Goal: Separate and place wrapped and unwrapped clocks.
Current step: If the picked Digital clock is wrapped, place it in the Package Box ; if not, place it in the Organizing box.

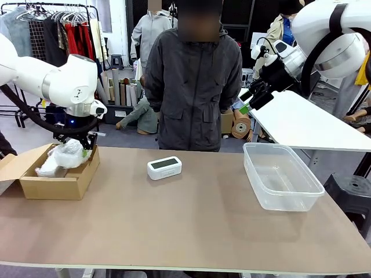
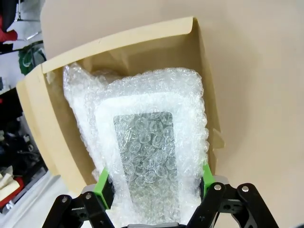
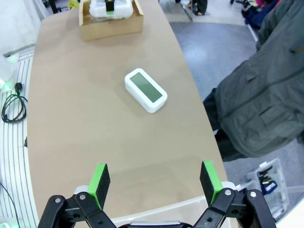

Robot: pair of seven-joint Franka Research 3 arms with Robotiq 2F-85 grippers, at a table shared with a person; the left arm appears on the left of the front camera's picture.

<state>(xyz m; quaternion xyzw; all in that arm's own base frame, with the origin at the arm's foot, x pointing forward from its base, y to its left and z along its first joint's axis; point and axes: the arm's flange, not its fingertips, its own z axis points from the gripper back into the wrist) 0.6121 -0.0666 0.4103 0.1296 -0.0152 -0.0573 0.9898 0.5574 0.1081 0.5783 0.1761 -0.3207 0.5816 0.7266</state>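
One bubble-wrapped clock [image 2: 152, 142] sat clamped in the left gripper [image 2: 154, 179], down in the cardboard box [image 2: 142, 42] at nine o'clock. Right gripper [image 3: 154, 178] hung wide open; bare clock [image 1: 164, 167] lay mid-table. Boxing step, seemingly; next called for a clean release.

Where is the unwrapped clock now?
In the front view, the unwrapped clock lies mid-table, between the cardboard box at the left and the clear tub at the right.
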